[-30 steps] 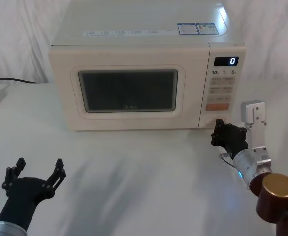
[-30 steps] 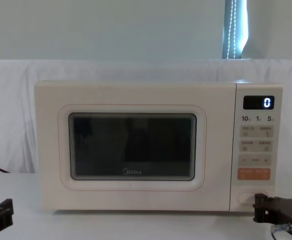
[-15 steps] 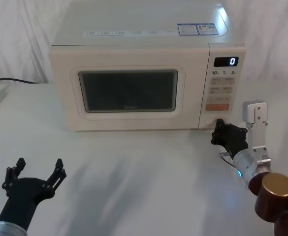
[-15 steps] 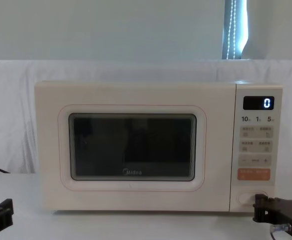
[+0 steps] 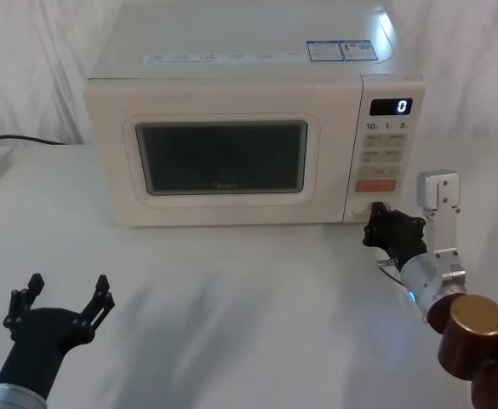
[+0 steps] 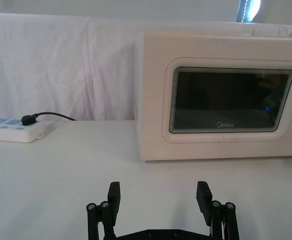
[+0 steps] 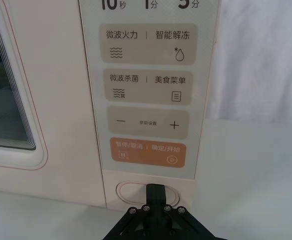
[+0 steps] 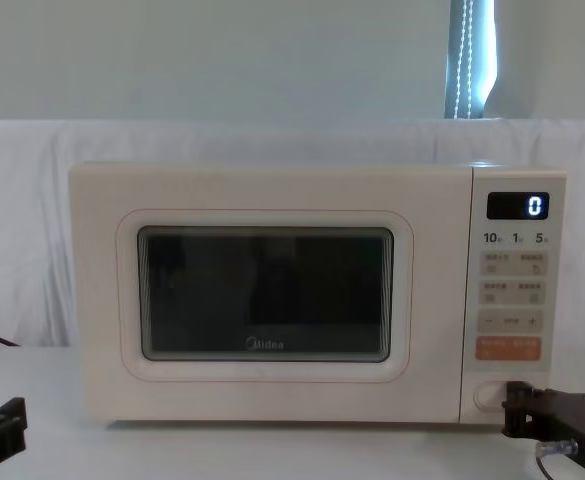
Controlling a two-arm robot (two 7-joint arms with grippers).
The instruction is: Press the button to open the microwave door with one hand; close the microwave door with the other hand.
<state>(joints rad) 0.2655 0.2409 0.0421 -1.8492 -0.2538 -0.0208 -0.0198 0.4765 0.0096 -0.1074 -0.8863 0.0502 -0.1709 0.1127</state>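
I see the button [image 7: 145, 191], a wide cream pill at the bottom of the control panel [image 7: 148, 90], directly under the orange key [image 7: 147, 152]. My right end effector [image 7: 155, 192] has its fingers drawn narrow, pressed together into one black tip, and that tip sits against the middle of the button; I cannot tell whether it is pushing it in. From the head view the same end effector [image 5: 376, 220] is at the lower right corner of the microwave [image 5: 231, 60], and the chest view puts it [image 8: 513, 404] level with the button [image 8: 490, 394].

The microwave door [image 8: 267, 295] lies flush with the cream front, its dark window over the Midea logo. The display [image 8: 519, 206] reads 0.

My left end effector [image 5: 61, 298] hovers low over the white tabletop [image 5: 231, 298], well in front of the door, fingers spread wide and holding nothing. Its wrist view shows the two fingertips [image 6: 114, 192] apart, facing the door [image 6: 230, 102]. A power strip [image 6: 13, 131] lies to the microwave's left.
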